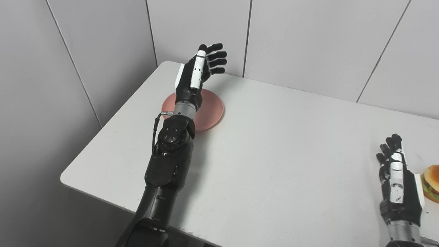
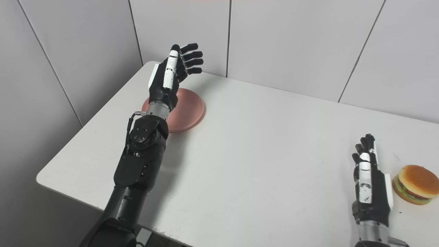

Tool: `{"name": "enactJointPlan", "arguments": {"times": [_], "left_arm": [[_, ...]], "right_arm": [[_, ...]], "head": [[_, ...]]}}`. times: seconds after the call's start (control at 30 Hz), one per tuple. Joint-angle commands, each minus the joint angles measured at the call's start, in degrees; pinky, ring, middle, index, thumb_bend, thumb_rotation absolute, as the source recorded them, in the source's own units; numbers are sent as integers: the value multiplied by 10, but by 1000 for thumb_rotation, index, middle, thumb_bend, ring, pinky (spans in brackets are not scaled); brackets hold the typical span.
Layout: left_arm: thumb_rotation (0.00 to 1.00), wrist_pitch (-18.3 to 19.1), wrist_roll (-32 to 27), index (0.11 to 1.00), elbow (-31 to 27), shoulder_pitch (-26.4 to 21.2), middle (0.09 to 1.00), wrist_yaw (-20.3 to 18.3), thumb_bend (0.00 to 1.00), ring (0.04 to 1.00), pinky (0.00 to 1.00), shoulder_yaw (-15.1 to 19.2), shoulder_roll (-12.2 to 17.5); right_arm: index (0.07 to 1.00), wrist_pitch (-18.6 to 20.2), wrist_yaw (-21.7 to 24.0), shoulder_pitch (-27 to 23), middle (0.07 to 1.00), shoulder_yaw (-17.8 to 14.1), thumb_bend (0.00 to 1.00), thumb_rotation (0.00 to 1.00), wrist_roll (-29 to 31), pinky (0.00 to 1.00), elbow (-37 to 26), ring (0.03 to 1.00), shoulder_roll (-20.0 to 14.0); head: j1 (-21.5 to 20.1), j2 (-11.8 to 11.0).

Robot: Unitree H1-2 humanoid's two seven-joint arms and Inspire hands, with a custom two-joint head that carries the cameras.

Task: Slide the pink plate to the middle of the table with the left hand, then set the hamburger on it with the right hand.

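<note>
A round pink plate (image 1: 211,109) lies flat near the table's far left corner. My left hand (image 1: 199,70) hovers above the plate's far edge, open, fingers spread toward the right and holding nothing; its wrist and forearm cover the plate's left part. A hamburger (image 2: 415,189) with a tan bun sits at the right edge of the white table (image 2: 260,151). Just left of it my right hand (image 2: 370,178) rests low over the table, open, fingers loosely curved and empty, apart from the hamburger.
Grey panelled walls (image 1: 308,37) stand close behind the table and to its left. The table's front edge (image 1: 103,197) runs diagonally at the lower left.
</note>
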Motion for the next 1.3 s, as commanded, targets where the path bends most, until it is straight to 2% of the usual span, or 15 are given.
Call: {"name": "enactJointPlan", "arguments": {"times": [0.0, 0.27, 0.47, 0.7, 0.97, 1.17, 1.27], "left_arm": [[1000, -11, -2, 671, 6, -35, 690, 2, 495, 689, 629, 7, 22], [1000, -14, -4, 656, 80, -74, 673, 10, 481, 681, 649, 39, 74], [1000, -48, -12, 667, 142, -85, 683, -6, 436, 697, 678, 46, 109], [1000, -80, -23, 688, 219, -97, 709, -23, 452, 729, 702, 53, 144], [1000, -79, -27, 700, 252, -104, 725, -15, 470, 737, 719, 62, 159], [1000, -104, -32, 731, 303, -106, 751, -44, 467, 762, 760, 59, 174], [1000, -114, -29, 751, 319, -103, 773, -54, 488, 801, 823, 56, 178]], "right_arm": [[1000, -21, 5, 11, 1000, -5, 476, 956, 9, 1000, 1, 996, -1], [1000, -12, 5, 14, 1000, -2, 512, 956, 5, 1000, -7, 997, -7], [1000, -12, 4, 14, 1000, -2, 516, 953, 6, 1000, -6, 997, -7], [1000, -5, 5, 16, 1000, -1, 488, 966, 6, 1000, -14, 997, -7], [1000, -2, 5, 16, 1000, -2, 487, 948, 11, 1000, -16, 996, -3], [1000, -2, 1, 18, 1000, -1, 489, 949, 10, 1000, -19, 994, 0], [1000, -1, 0, 17, 1000, 0, 487, 954, 8, 1000, -19, 993, -1]], "head": [[1, -1], [6, -4], [7, -4], [7, -4], [10, -6], [9, -7], [9, -7]]}}
